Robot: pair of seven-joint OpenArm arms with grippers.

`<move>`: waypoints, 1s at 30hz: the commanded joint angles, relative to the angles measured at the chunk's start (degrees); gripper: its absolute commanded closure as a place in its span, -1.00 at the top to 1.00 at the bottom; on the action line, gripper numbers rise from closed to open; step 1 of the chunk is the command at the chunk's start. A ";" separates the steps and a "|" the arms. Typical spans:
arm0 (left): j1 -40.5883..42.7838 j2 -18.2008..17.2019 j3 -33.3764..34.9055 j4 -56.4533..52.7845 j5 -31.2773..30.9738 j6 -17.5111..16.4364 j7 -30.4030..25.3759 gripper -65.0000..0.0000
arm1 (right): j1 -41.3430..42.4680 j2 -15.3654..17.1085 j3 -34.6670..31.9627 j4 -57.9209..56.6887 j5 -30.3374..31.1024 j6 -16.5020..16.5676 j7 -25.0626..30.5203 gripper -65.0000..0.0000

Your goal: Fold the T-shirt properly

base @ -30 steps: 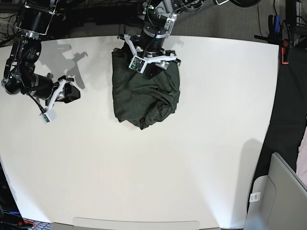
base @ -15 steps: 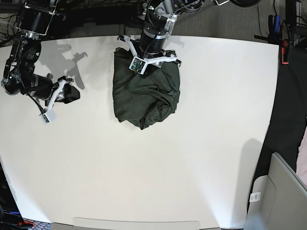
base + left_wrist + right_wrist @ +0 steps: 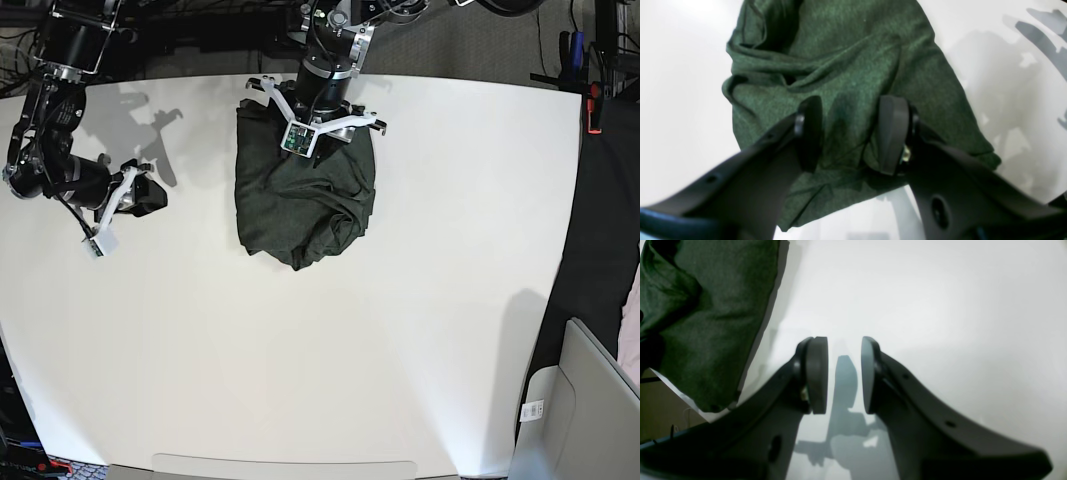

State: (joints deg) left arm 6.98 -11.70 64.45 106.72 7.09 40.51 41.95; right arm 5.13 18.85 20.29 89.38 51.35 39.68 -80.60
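Base view shows the T-shirt (image 3: 305, 195) bunched in a rumpled dark green heap on the white counter (image 3: 400, 330), toward twelve o'clock of the surface and a little left of its middle. The left hand (image 3: 312, 125) sits over the shirt's twelve o'clock edge, its white camera bracket spread across the cloth. In the left wrist view this hand (image 3: 848, 133) has its jaws partly apart, both dark pads held in the air above the green knit, with a low ridge of fabric lying below them; that ridge is not pinched. Folds and creases run toward eleven o'clock of that view. The right hand (image 3: 140, 195) hangs well apart from the shirt, near the counter's nine o'clock edge. In the right wrist view it (image 3: 843, 373) has a narrow gap between its pads, holding nothing, bare counter beneath it, and the shirt's edge (image 3: 706, 316) at ten o'clock.
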 commanded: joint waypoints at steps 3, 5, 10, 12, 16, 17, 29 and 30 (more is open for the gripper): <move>0.53 0.41 0.57 0.32 1.74 -0.51 -1.21 -0.21 | 0.90 0.88 0.32 1.12 1.44 0.32 0.82 -0.46; 0.45 -0.30 0.57 0.58 1.74 -0.51 -1.21 -0.29 | 0.81 0.88 0.32 1.21 1.44 0.32 0.82 -0.46; 0.36 -0.74 0.48 1.20 1.74 -0.51 -1.21 -0.71 | 0.72 0.88 0.32 1.21 1.44 0.32 0.82 -0.46; 0.36 -1.09 0.48 2.51 1.74 -0.51 -1.21 -0.83 | 0.72 0.88 0.32 1.21 1.44 0.32 0.82 -0.46; 0.36 -1.44 0.48 5.15 1.74 -0.51 -1.21 -0.92 | 0.72 0.88 0.32 1.21 1.44 0.32 0.82 -0.46; 0.36 -1.44 0.48 5.50 1.74 -0.51 -1.21 -0.93 | 0.72 0.88 0.32 1.21 1.44 0.32 0.82 -0.46; 7.92 -1.09 -15.96 5.85 1.74 -0.51 -1.91 -0.93 | 0.72 0.45 0.32 1.21 1.44 0.32 0.73 -0.46; 8.53 -1.09 -17.37 5.85 1.65 -0.51 -1.91 -0.93 | 0.81 0.09 0.32 1.21 1.44 0.32 0.73 -0.46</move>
State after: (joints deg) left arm 15.31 -13.02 46.98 111.42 7.53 39.62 41.69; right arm 4.80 18.46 20.29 89.54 51.31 39.66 -80.60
